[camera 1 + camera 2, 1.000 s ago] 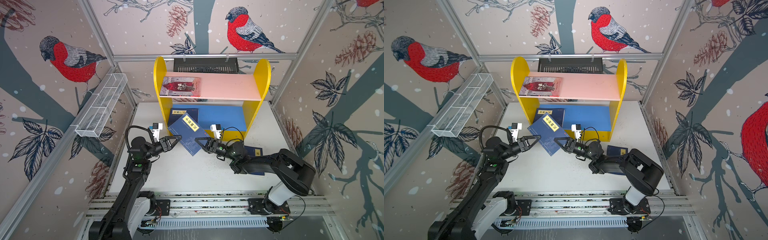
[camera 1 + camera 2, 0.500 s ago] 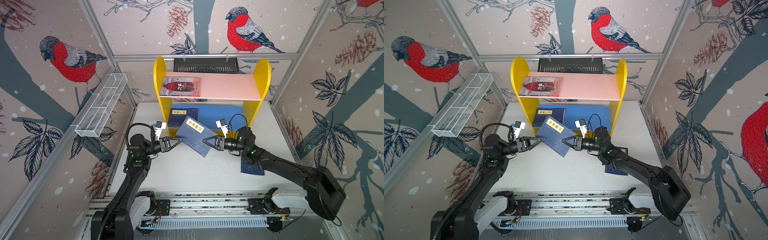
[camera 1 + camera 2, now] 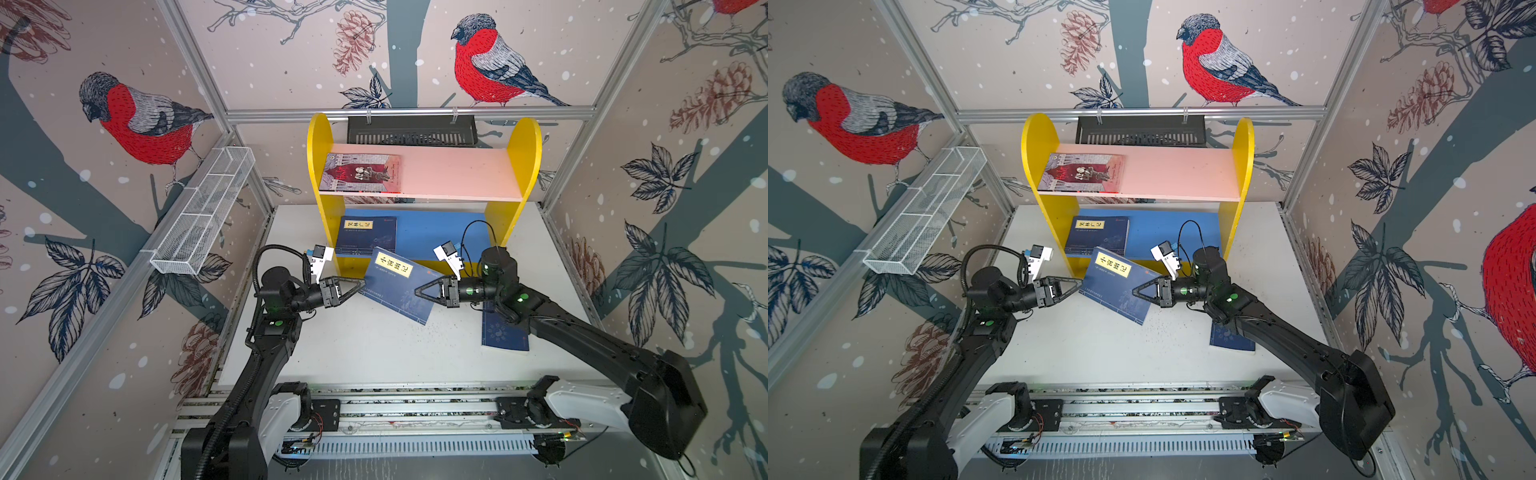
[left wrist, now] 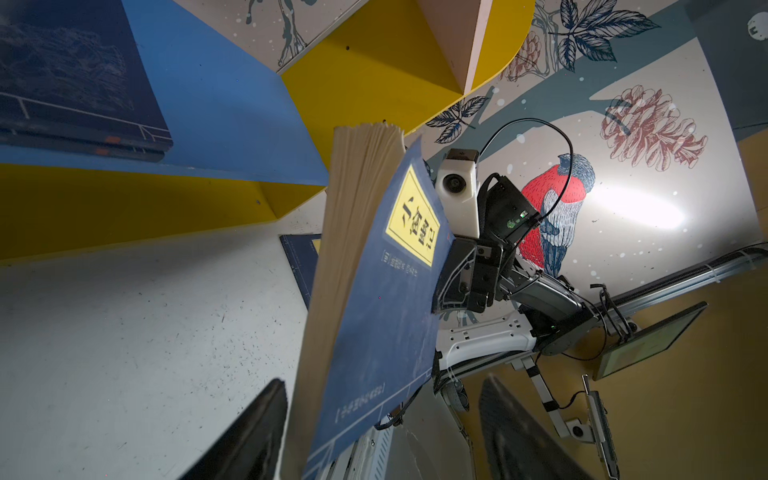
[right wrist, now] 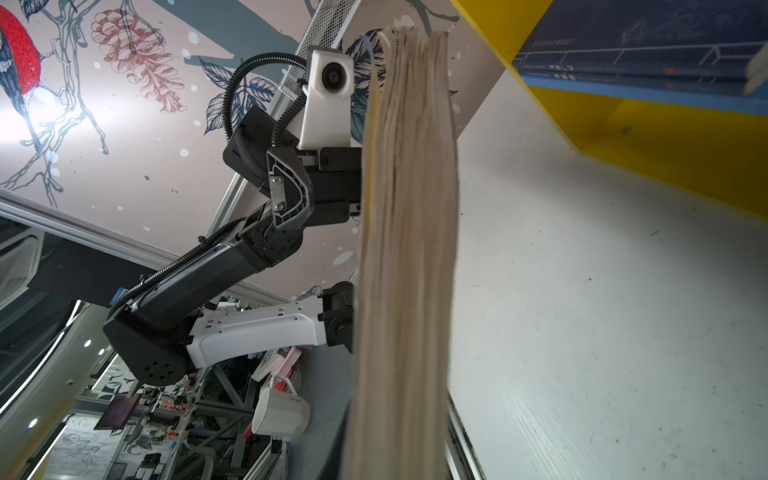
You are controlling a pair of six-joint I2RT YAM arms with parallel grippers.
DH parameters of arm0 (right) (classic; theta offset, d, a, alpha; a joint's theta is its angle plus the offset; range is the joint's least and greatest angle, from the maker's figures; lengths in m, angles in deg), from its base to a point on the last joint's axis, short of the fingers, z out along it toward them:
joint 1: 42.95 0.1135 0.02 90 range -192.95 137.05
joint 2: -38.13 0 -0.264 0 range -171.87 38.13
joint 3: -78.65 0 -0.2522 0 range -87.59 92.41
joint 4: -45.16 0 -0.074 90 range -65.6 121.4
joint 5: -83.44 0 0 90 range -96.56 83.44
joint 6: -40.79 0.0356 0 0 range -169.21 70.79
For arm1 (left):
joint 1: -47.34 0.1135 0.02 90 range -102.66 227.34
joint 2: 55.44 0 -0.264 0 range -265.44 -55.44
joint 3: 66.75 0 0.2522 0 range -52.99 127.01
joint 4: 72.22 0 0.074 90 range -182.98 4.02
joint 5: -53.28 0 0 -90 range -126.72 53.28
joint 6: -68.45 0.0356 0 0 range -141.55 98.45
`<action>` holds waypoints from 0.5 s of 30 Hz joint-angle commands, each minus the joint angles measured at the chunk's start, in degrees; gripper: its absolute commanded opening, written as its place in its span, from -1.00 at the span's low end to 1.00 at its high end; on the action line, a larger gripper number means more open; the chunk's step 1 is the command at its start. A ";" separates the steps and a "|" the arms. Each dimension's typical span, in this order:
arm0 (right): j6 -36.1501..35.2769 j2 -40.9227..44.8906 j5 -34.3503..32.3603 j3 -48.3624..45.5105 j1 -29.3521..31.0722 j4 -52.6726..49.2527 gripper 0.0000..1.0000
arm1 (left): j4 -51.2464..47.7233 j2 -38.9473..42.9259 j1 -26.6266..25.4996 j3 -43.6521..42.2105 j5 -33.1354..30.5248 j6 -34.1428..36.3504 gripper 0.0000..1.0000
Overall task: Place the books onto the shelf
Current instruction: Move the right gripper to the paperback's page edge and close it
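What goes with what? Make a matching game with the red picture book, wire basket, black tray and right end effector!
1 red picture book
2 wire basket
3 black tray
4 right end effector

A shut on the blue book
B lying on the pink board
C hanging from the back rail
D fixed along the left wall

Pairs: 1-B, 2-D, 3-C, 4-A

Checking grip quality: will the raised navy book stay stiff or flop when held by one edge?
Probably floppy: the navy book fans open at its free end. Likely light: the right gripper holds it off the table by one edge.
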 commanded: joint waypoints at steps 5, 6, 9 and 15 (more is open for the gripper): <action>-2.19 0.38 5.97 0.65 1.21 0.16 -1.00 | 1.75 -0.39 -1.63 0.05 3.77 0.90 0.40; -2.87 0.40 5.87 1.11 1.30 -1.07 -1.00 | 1.64 -0.47 -1.68 0.03 3.84 1.28 0.40; -3.50 0.55 6.71 1.44 1.38 -2.36 -1.00 | 1.37 -0.51 -1.86 -0.21 4.08 1.38 0.40; -5.03 0.77 7.43 2.16 1.69 -4.00 -1.00 | 2.25 -0.65 -3.16 -0.72 4.78 0.82 0.32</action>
